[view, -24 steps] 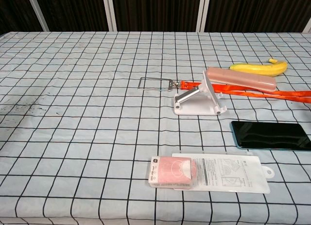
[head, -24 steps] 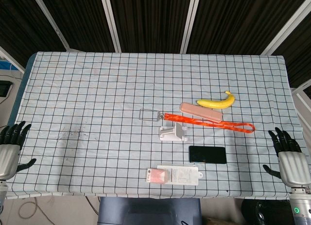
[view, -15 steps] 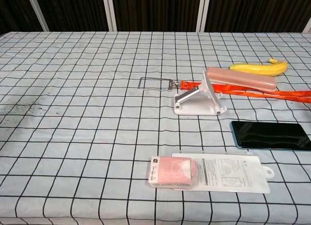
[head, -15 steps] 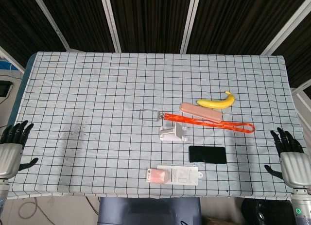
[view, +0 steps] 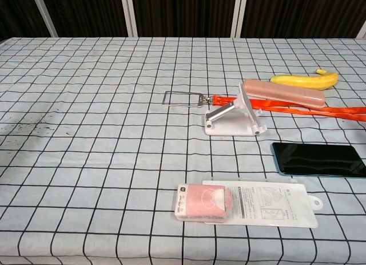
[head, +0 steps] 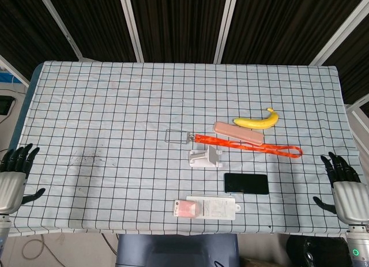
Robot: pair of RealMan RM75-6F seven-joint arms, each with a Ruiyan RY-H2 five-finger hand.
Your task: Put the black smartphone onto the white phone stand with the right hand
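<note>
The black smartphone (head: 246, 184) (view: 319, 159) lies flat, screen up, on the checked cloth. Just behind and to its left stands the white phone stand (head: 205, 158) (view: 234, 119), nothing on it. My right hand (head: 345, 188) hovers off the table's right edge, fingers spread and holding nothing, well to the right of the phone. Over at the left edge my left hand (head: 12, 177) is also open and holds nothing. Neither hand appears in the chest view.
A banana (head: 256, 121), a pink case (head: 238, 131) and an orange lanyard (head: 248, 144) with a clear badge holder (head: 175, 136) lie behind the stand. A packaged pink item (head: 206, 209) sits near the front edge. A dark stain (head: 86, 159) marks the cloth at left.
My right hand has barely moved at the table's right edge. The left hand stayed at about the same height. The objects have not moved.
</note>
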